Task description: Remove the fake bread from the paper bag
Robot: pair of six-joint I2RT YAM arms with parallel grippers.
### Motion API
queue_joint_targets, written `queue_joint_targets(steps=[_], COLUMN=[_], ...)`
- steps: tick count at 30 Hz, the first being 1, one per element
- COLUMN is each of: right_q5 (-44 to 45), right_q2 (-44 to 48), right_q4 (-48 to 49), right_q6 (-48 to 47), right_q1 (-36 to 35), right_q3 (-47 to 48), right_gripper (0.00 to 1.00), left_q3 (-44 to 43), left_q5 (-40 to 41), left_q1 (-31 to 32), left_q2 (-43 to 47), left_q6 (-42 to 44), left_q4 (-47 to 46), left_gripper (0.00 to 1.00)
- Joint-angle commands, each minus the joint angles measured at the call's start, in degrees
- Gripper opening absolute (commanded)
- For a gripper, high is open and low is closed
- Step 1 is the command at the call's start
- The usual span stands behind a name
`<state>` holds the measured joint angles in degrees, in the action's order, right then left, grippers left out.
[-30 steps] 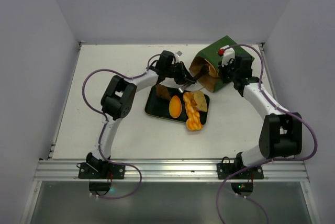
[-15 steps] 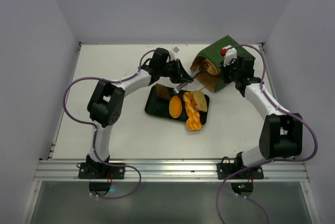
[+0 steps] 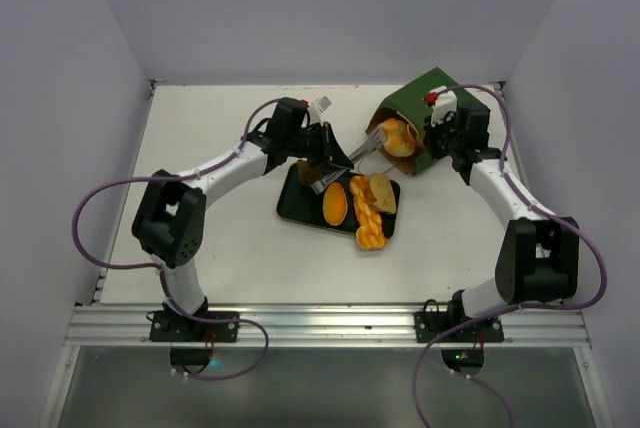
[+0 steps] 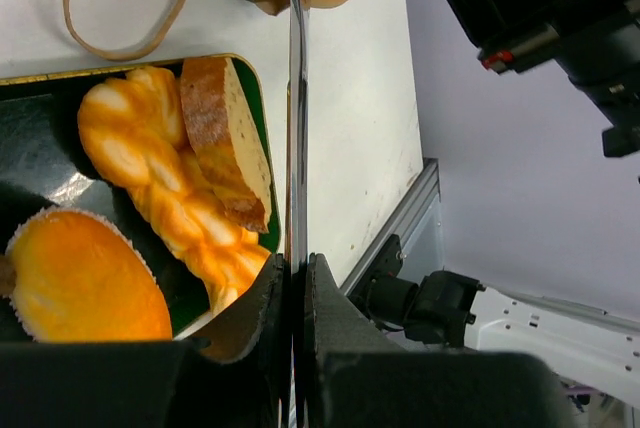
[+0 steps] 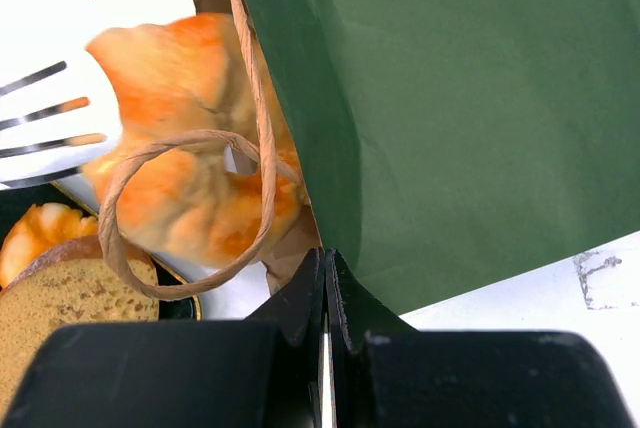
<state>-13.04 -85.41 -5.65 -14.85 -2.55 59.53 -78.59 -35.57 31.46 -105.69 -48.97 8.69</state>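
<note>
The paper bag (image 3: 410,98) is dark green outside, brown inside. The braided loaf (image 3: 367,218) is orange. The tray (image 3: 294,204) is black.

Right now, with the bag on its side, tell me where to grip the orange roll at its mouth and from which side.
Grip the orange roll by the rounded end poking out of the paper bag, coming in low from the tray side. The bag's green wall covers its back, and the string handle loops across its front, so keep clear of that.
</note>
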Motion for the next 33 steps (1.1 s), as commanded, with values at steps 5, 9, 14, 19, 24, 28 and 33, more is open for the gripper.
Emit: queue_joint_targets(steps=[5,9,14,19,24,28,33], right_q5=[-0.9,-1.1,-1.1,-1.1,-0.8,-0.8,-0.8], right_q2=[2.3,2.2,2.2,2.1,1.9,2.1,2.2], right_q4=[2.2,2.2,2.1,2.0,2.0,2.0,1.9], right_q6=[1.0,1.0,0.9,0.8,0.6,0.5,0.5], right_q1=[0.3,0.4,0.4,0.3,0.4,0.4,0.4], right_q3=[0.2,0.2,0.2,0.1,0.2,0.2,0.2], right_gripper=[0.00,0.00,0.00,0.00,0.00,0.00,0.00], left_q3=[5.6,9.2,11.7,15.6,20.3,24.0,25.9], left_q5=[-1.6,-1.9,-1.6,-0.4,0.9,4.3,11.9], left_q1=[-1.1,-1.5,-2.1,-3.6,-4.4,-4.5,-4.6], left_q2=[10.0,14.5,22.4,33.5,42.7,50.0,55.0], left_q6=[4.0,5.5,11.2,17.2,20.0,20.4,20.2], left_q4=[0.2,1.0,7.1,15.1,22.2,26.0,31.8], left_gripper=[0.00,0.00,0.00,0.00,0.00,0.00,0.00])
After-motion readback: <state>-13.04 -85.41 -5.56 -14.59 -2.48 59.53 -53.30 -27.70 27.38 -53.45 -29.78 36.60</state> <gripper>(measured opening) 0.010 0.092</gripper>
